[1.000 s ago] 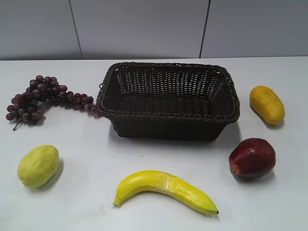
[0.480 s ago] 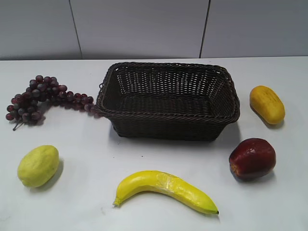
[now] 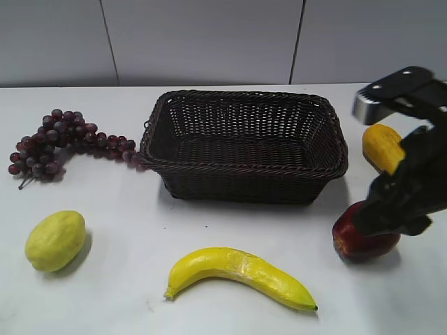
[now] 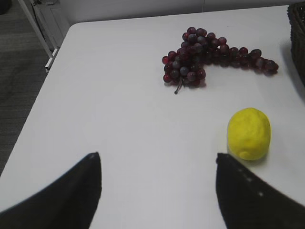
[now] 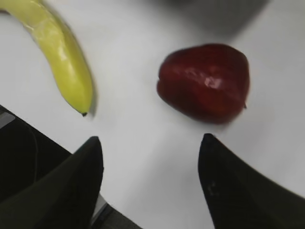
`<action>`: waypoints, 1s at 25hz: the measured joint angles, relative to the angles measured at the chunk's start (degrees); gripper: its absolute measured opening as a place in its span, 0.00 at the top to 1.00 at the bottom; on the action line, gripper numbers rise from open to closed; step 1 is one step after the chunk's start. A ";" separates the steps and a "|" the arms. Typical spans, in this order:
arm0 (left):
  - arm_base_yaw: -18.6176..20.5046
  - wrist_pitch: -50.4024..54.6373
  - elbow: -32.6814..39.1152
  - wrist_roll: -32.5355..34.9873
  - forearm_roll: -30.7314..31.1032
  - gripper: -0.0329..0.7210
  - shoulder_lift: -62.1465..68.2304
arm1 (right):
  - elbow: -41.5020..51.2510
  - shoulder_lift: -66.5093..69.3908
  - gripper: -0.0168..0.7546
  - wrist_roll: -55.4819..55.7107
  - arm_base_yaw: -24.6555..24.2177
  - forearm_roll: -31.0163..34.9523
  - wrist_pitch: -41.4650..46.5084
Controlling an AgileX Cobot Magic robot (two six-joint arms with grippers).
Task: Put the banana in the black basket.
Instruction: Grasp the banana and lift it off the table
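Exterior view: white table [image 3: 209, 230] runs wall to near edge, with open surface between the black basket [image 3: 244, 146] and the banana [image 3: 241, 274], and more bare room left of the banana toward the yellow-green fruit [image 3: 55, 240]. Left wrist view shows the table's left edge and corner [image 4: 71, 28], floor beyond it, wide bare tabletop under that gripper.

Count: one banana, one basket, one grape bunch [image 3: 59, 142], one yellow-green fruit, one red apple [image 3: 363, 241], one yellow-orange fruit [image 3: 383, 146].

Banana lies flat on the table in front of the basket, near the front edge, apart from the basket, dark tip pointing right toward the apple. Nothing touches it. Basket sits mid-table; no fruit seen inside.

Right arm [image 3: 408, 174] enters from the right edge, slanting down over the apple and partly covering both it and the yellow-orange fruit. Right gripper [image 5: 147, 148] has fingers spread wide, holding nothing; in its wrist view, blurred, the apple [image 5: 205, 81] is just ahead of the gap and the banana tip [image 5: 78, 95] is up-left.

Left gripper [image 4: 157, 162] also spread wide, nothing between the fingers, over bare table; grapes [image 4: 209, 57] and yellow-green fruit [image 4: 249, 132] ahead of it. Left arm not seen in exterior view.
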 joint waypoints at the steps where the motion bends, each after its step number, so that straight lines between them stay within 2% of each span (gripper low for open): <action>1: 0.00 0.00 0.00 0.00 0.00 0.22 0.00 | -0.79 2.28 0.36 0.00 2.40 -0.06 -0.83; 5: 0.00 0.00 0.00 0.00 0.00 0.22 0.00 | -4.60 11.81 0.36 -0.05 10.13 -1.76 -1.79; 12: 0.00 0.00 0.00 0.00 0.00 0.22 0.00 | -9.96 24.93 0.36 -0.10 17.68 -7.99 -2.02; 25: 0.00 0.00 0.00 0.00 0.00 0.22 0.00 | -11.06 32.60 0.36 -0.16 18.86 -10.06 -4.79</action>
